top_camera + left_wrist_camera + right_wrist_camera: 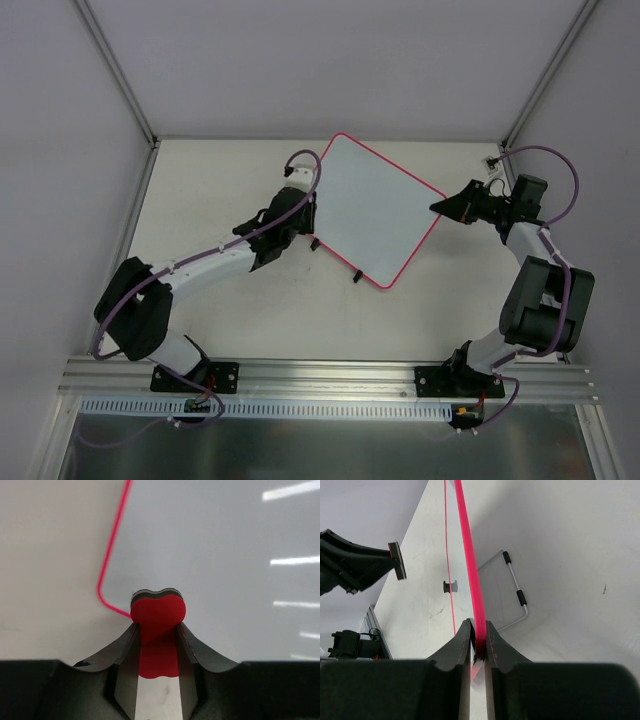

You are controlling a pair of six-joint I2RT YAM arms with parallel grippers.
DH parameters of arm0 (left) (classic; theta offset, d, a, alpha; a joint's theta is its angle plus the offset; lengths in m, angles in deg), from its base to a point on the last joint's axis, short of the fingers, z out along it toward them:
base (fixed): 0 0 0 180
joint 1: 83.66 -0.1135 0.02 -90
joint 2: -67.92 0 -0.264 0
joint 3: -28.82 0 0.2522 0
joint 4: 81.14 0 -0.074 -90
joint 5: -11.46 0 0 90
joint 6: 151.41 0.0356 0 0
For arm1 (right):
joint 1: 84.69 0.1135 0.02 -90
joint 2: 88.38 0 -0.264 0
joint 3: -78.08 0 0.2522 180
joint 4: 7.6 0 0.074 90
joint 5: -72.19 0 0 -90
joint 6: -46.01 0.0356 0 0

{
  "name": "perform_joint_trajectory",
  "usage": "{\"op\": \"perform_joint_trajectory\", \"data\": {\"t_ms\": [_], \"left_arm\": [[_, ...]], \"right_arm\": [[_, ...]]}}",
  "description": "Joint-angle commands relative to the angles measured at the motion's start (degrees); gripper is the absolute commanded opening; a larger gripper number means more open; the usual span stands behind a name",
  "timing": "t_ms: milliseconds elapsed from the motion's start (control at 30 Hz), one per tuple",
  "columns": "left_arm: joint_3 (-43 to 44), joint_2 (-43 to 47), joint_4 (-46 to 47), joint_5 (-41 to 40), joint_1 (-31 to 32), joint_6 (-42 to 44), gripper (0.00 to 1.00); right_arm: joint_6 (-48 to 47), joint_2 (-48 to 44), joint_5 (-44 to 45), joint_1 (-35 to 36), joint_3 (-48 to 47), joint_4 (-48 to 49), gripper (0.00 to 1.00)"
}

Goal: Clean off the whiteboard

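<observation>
Looking from above, I see the whiteboard (pixel 375 205) askew on the bench (pixel 220 200), seemingly blank. At the left wrist, the left jaws hold a red eraser (pixel 158 611) near the board's corner; probably only a checking pass remains. At the right wrist, the right jaws clamp the red frame (pixel 470 570); a wire stand (pixel 517 595) beside it blocks nothing.

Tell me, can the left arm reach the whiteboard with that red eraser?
Probably yes. The left gripper holds the red eraser just by a corner of the whiteboard, with nothing between them. The right gripper pinches its pink frame on the other side, which should steady it.
</observation>
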Motion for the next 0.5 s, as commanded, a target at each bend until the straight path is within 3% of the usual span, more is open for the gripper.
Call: {"op": "perform_joint_trajectory", "data": {"t_ms": [0,300,467], "left_arm": [[-4.48,3.45,-4.4,-2.71,-5.98,-1.78,0.0],[-5.73,3.64,-11.78,1.5,-23.81,-3.63,0.0],[2.08,-6.54,-17.14,7.64,-31.65,-1.43,0.0]], "right_arm": [[-6.67,-0.75,6.52,1.11,1.7,0.15,0.13],[-6.85,-0.49,6.52,1.11,1.7,0.14,0.14],[-6.85,-0.13,6.61,1.11,1.87,0.15,0.14]]}}
